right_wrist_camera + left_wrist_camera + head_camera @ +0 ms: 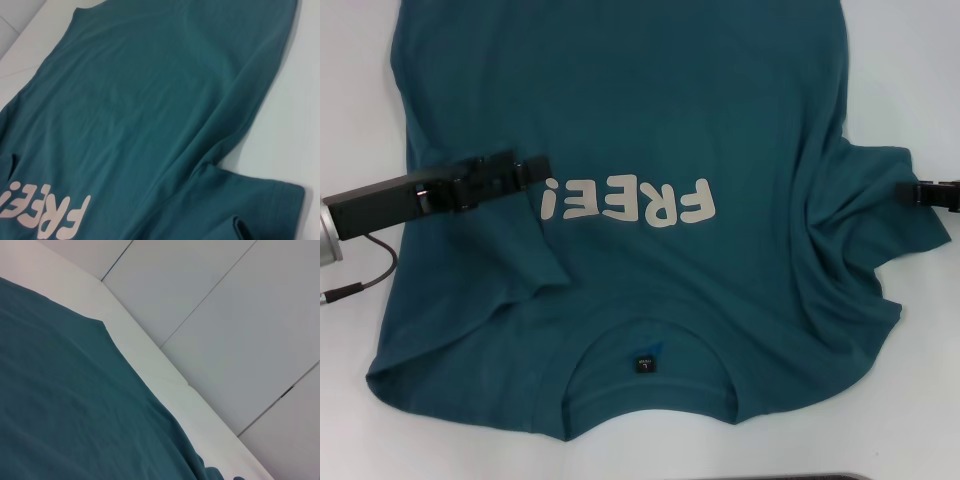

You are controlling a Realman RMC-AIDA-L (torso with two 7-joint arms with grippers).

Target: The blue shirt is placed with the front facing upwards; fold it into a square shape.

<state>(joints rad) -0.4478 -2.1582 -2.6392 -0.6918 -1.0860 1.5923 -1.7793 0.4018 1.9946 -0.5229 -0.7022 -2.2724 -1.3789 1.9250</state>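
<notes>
White table (920,60) borders blue shirt (650,110); left gripper (535,168) over it.

White table (910,60) before pale, seamed, perhaps panelled wall (240,315).

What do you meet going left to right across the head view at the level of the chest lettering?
Left gripper → white FREE! lettering on the blue shirt → bunched right sleeve → right gripper.

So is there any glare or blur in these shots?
Head view: even light, no glare, the shirt sharp, soft shadows in its right-side folds. Left wrist view: slightly soft, flat light. Right wrist view: lettering a bit soft, no glare.
</notes>
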